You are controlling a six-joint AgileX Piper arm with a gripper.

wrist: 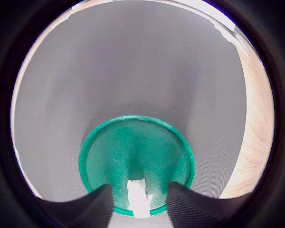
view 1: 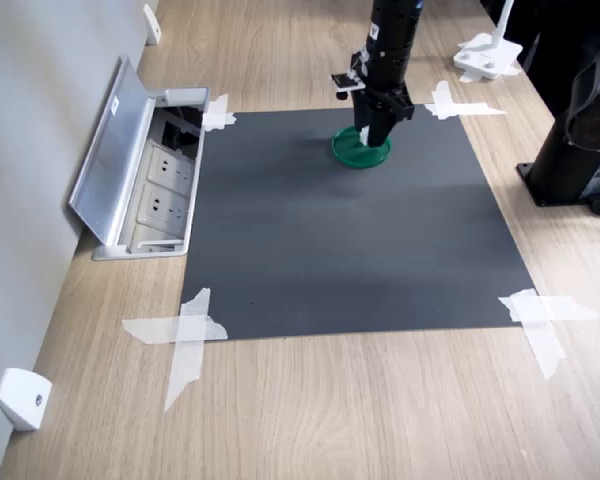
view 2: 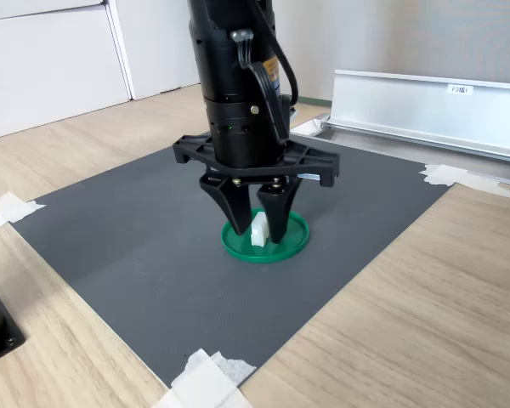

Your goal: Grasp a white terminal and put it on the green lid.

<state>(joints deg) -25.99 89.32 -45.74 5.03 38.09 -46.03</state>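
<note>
Gripper (view 2: 257,231) parked right over lid (view 2: 294,236), terminal (view 2: 259,230) between the fingers.
Jaws spread a bit wider than terminal, small gaps on both sides in the wrist view, so not clamped on it. Terminal (wrist: 137,195) sitting upright on lid (wrist: 133,147), near its rim. Lid lying flat on mat (view 1: 350,240), toward the far edge in the first exterior view. Tape (view 1: 185,335) pinning mat corners to table (view 1: 380,420).
</note>
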